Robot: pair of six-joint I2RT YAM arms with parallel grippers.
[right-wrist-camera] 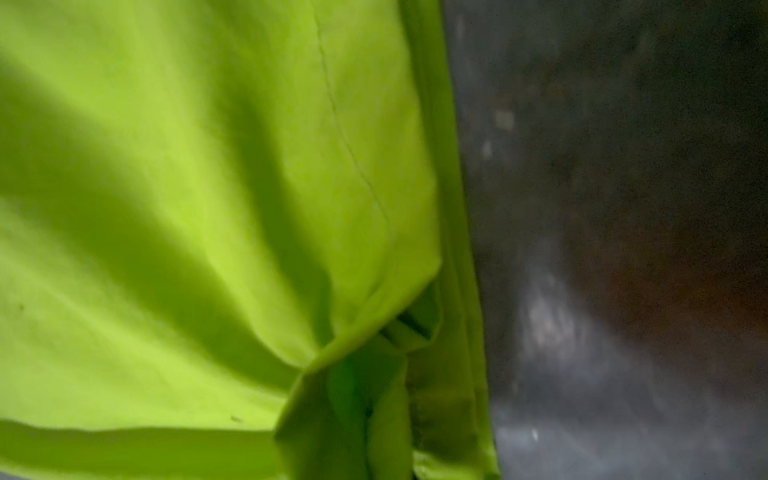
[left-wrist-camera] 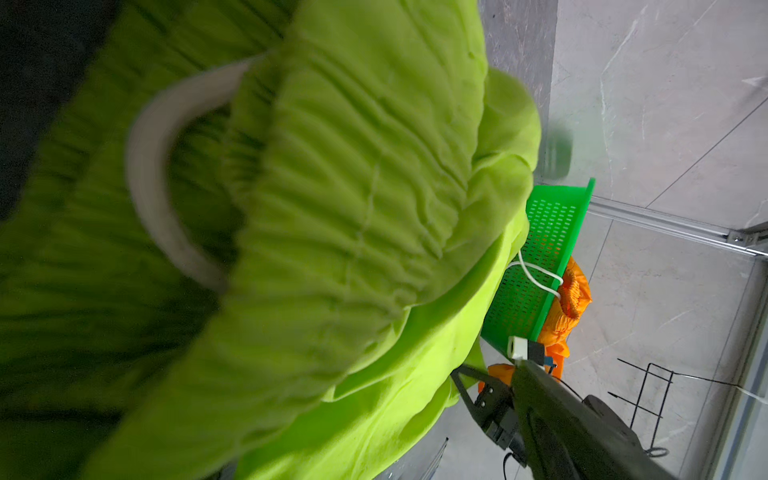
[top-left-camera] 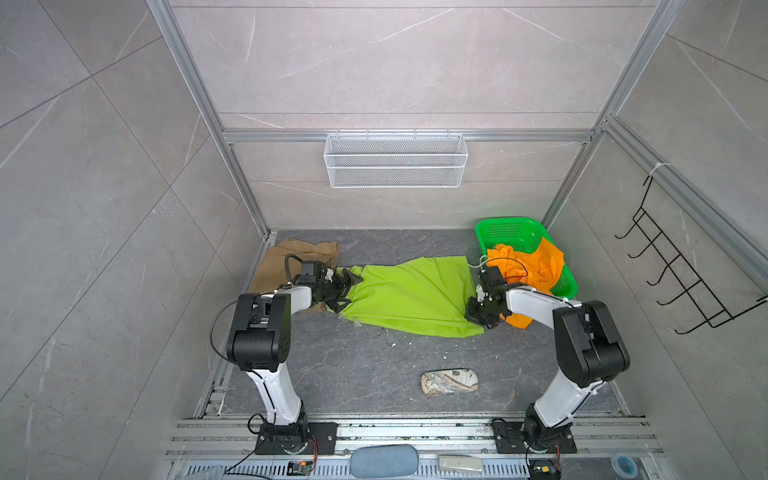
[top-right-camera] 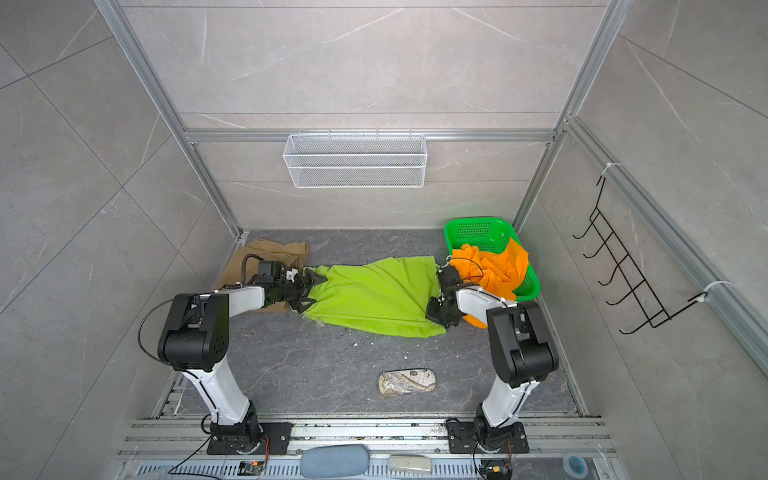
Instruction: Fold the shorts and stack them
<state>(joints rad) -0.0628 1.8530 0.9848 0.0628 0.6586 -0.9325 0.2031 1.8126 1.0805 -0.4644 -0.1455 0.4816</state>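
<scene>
The lime green shorts [top-left-camera: 411, 295] [top-right-camera: 374, 293] lie stretched across the middle of the table. My left gripper [top-left-camera: 353, 289] [top-right-camera: 318, 291] is open, its fingers spread on either side of the bunched elastic waist [left-wrist-camera: 353, 208]. My right gripper [top-left-camera: 478, 320] [top-right-camera: 438, 318] is shut on the hem at the opposite end, where the cloth [right-wrist-camera: 208, 208] gathers into the jaws. The tan shorts [top-left-camera: 291, 257] [top-right-camera: 257, 259] lie at the back left, partly under my left arm. The orange shorts [top-left-camera: 536, 262] [top-right-camera: 498, 266] spill out of the green basket [top-left-camera: 511, 232] [top-right-camera: 478, 230] behind my right arm.
A patterned beige pouch [top-left-camera: 449, 382] [top-right-camera: 407, 383] lies near the front of the table. A white wire basket [top-left-camera: 395, 160] hangs on the back wall, and a black hook rack [top-left-camera: 681, 270] hangs on the right wall. Metal frame posts stand at the table's corners.
</scene>
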